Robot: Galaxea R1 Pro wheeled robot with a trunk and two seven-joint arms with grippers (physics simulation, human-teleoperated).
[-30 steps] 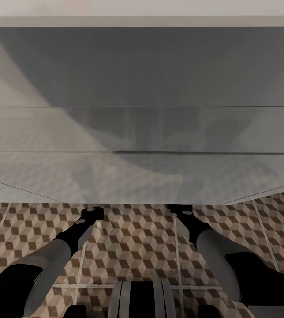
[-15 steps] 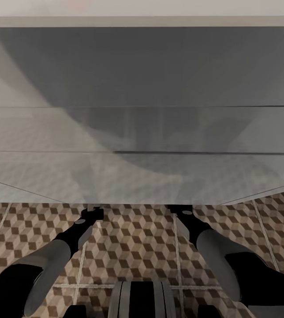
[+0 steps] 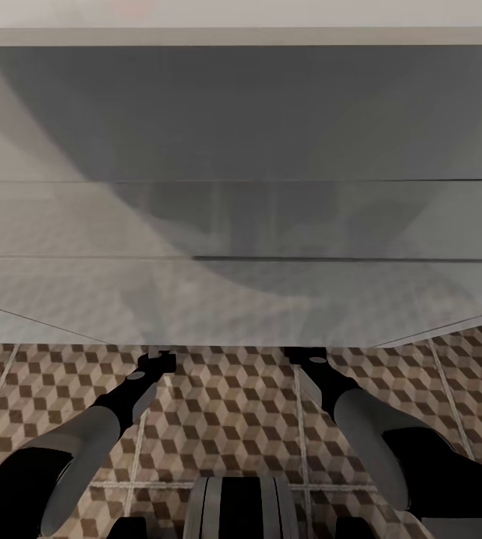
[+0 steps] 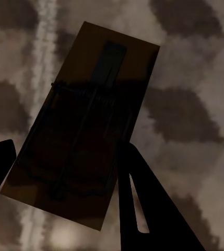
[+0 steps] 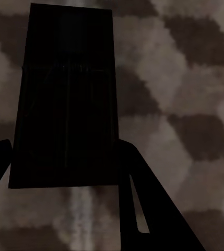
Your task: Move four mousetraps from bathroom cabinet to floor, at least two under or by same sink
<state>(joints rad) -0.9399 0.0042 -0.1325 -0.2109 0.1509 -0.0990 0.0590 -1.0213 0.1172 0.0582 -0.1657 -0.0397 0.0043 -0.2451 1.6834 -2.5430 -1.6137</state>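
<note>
In the head view both arms reach forward over the cube-patterned bathroom floor (image 3: 226, 408), up to the lower edge of the long white sink unit (image 3: 241, 224). The left gripper (image 3: 159, 359) and right gripper (image 3: 307, 353) have their tips hidden under that edge. In the left wrist view a tan-brown mousetrap (image 4: 91, 104) with a wire part sits between the fingers of the left gripper (image 4: 67, 145), tilted, in shadow just over the floor (image 4: 195, 78). In the right wrist view a second, very dark mousetrap (image 5: 67, 78) sits between the fingers of the right gripper (image 5: 65, 144).
The white unit spans the head view's full width, close in front of me, with horizontal seams across its face. Patterned tiles with pale grout lines (image 3: 299, 419) run under my arms. My base (image 3: 241, 509) shows at the bottom edge.
</note>
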